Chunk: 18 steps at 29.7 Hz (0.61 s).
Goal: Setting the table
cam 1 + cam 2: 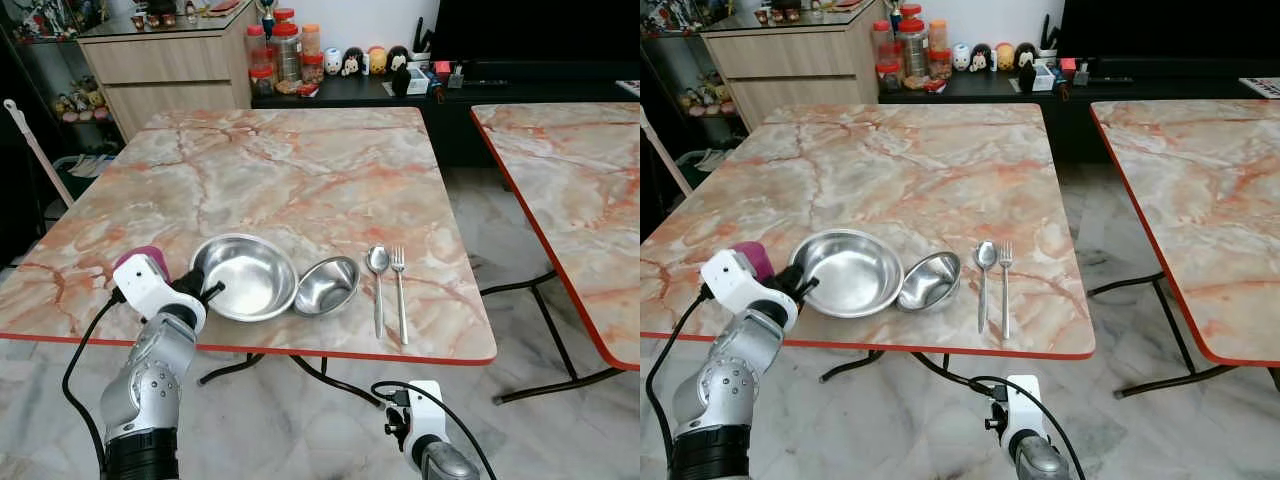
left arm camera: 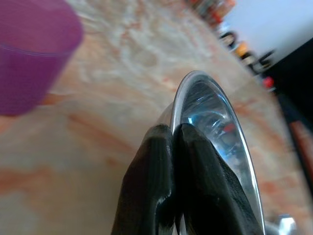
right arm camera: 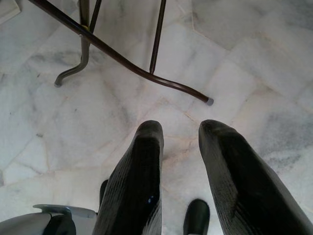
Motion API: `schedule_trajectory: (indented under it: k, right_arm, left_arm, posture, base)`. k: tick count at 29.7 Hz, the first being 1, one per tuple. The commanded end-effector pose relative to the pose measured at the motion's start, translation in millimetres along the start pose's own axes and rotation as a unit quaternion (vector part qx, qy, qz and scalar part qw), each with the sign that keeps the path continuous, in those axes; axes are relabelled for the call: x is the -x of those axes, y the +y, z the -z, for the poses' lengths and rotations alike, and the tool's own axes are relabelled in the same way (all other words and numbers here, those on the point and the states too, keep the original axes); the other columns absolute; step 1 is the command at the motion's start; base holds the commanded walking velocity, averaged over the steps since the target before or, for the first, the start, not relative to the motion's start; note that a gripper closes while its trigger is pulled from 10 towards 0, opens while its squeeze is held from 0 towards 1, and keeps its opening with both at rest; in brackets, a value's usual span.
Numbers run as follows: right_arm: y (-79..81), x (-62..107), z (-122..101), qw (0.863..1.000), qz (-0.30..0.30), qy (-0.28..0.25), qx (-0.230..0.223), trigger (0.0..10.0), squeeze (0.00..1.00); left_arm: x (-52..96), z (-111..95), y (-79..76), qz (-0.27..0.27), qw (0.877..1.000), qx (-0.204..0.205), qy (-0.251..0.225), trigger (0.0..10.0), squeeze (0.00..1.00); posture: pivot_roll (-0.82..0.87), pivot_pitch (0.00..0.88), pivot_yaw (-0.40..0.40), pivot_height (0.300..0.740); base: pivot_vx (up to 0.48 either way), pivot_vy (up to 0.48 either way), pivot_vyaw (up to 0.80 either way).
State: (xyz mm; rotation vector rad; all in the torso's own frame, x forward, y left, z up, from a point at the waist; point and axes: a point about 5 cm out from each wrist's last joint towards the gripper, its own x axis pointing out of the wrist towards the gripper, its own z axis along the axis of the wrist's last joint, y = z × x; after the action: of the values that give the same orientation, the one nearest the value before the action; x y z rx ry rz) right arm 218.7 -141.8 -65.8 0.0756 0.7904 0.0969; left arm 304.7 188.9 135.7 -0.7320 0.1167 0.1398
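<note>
A large steel plate [image 1: 243,276] lies near the front edge of the marble table [image 1: 290,170]. My left gripper [image 1: 207,291] is shut on its near-left rim; in the left wrist view the fingers [image 2: 161,191] pinch the steel plate [image 2: 215,132]. A small steel bowl [image 1: 326,286] leans tilted against the plate's right side. A spoon [image 1: 378,285] and fork [image 1: 400,290] lie side by side to the right of the bowl. A purple cup [image 1: 143,255] stands behind my left wrist. My right gripper [image 3: 181,142] hangs open below the table, over the floor.
A second marble table [image 1: 570,190] stands to the right across a gap of tiled floor. A wooden cabinet [image 1: 165,65] and a dark shelf with jars and small figures [image 1: 350,70] line the far wall. Table legs [image 3: 117,54] cross the floor near my right gripper.
</note>
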Motion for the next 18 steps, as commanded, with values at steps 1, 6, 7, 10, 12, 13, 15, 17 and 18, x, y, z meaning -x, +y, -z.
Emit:
schedule_trajectory:
  k: [1, 6, 7, 10, 12, 13, 15, 17, 18]
  right_arm:
    - [2.1, -1.1, -3.1, 1.000, -0.003, -0.002, 0.004, 10.0, 0.00]
    - [1.7, -1.2, -3.8, 1.000, -0.003, -0.003, 0.005, 10.0, 0.00]
    - [1.5, -1.3, -4.2, 1.000, -0.002, -0.003, 0.005, 10.0, 0.00]
    - [1.0, -1.3, -4.4, 1.000, -0.002, -0.003, 0.005, 10.0, 0.00]
    - [0.8, -1.3, -4.7, 1.000, -0.002, -0.004, 0.005, 10.0, 0.00]
    - [0.6, -1.4, -5.0, 1.000, -0.002, -0.004, 0.005, 10.0, 0.00]
    - [0.4, -1.4, -5.3, 1.000, -0.001, -0.005, 0.004, 10.0, 0.00]
    - [0.2, -1.5, -5.9, 1.000, -0.002, -0.006, 0.004, 10.0, 0.00]
    - [0.2, -1.5, -6.0, 1.000, -0.002, -0.006, 0.004, 10.0, 0.00]
  left_arm:
    - [-0.2, -10.0, -7.5, 0.022, 0.999, 0.023, -0.023, 10.0, 0.00]
    - [-0.1, -7.8, -8.5, 0.026, 0.999, 0.042, -0.016, 10.0, 0.00]
    - [-0.2, -7.3, -9.1, 0.028, 0.998, 0.054, -0.016, 10.0, 0.00]
    - [-0.3, -8.5, -10.4, 0.029, 0.998, 0.059, -0.024, 10.0, 0.00]
    - [-0.9, -11.9, -12.5, 0.033, 0.997, 0.063, -0.036, 10.0, 0.00]
    - [-1.8, -18.2, -14.7, 0.038, 0.996, 0.047, -0.063, 10.0, 0.00]
    - [-2.8, -23.1, -17.2, 0.044, 0.995, 0.005, -0.093, 10.0, 0.00]
    - [-7.1, -23.4, -22.1, 0.049, 0.990, -0.039, -0.126, 10.0, 0.00]
    - [-8.9, -22.9, -24.0, 0.049, 0.989, -0.033, -0.134, 10.0, 0.00]
  posture:
    - [0.10, 0.000, 0.039, 0.740]
    - [0.10, 0.000, 0.036, 0.740]
    - [0.10, 0.000, 0.036, 0.740]
    - [0.10, 0.000, 0.033, 0.740]
    - [0.10, 0.000, 0.032, 0.740]
    - [0.10, 0.000, 0.032, 0.740]
    - [0.10, 0.000, 0.031, 0.740]
    - [0.10, 0.000, 0.027, 0.740]
    - [0.10, 0.000, 0.025, 0.740]
  base:
    - [0.000, 0.000, 0.00]
    - [0.000, 0.000, 0.00]
    - [0.000, 0.000, 0.00]
    - [0.000, 0.000, 0.00]
    - [0.000, 0.000, 0.00]
    - [0.000, 0.000, 0.00]
    - [0.000, 0.000, 0.00]
    - [0.000, 0.000, 0.00]
    - [0.000, 0.000, 0.00]
